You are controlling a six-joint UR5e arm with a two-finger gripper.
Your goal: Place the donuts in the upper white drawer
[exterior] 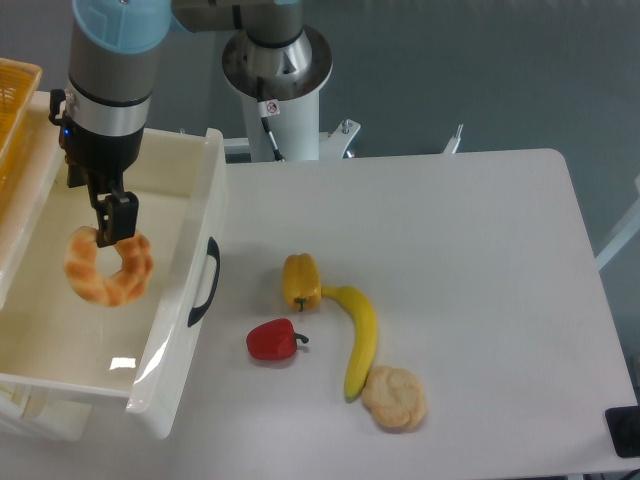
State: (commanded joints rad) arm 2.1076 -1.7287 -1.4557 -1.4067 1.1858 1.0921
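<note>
While the tool (113, 228) is clenching the donut's (108, 267) top edge, the ring is hanging straight below it — inside the drawer's (185, 255) walls, apparently above its floor.

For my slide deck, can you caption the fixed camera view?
The tool holds the donut over the open white drawer.

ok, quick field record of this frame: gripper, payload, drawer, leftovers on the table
gripper: gripper, jaws shut on the rim of the ring-shaped golden-tan donut
payload: donut hangs over the inside of the drawer
drawer: large glossy white plastic drawer, open, black arched handle on its front
table: yellow bell pepper, red bell pepper, yellow banana, round pale bun
far left: yellow-orange woven basket
</note>
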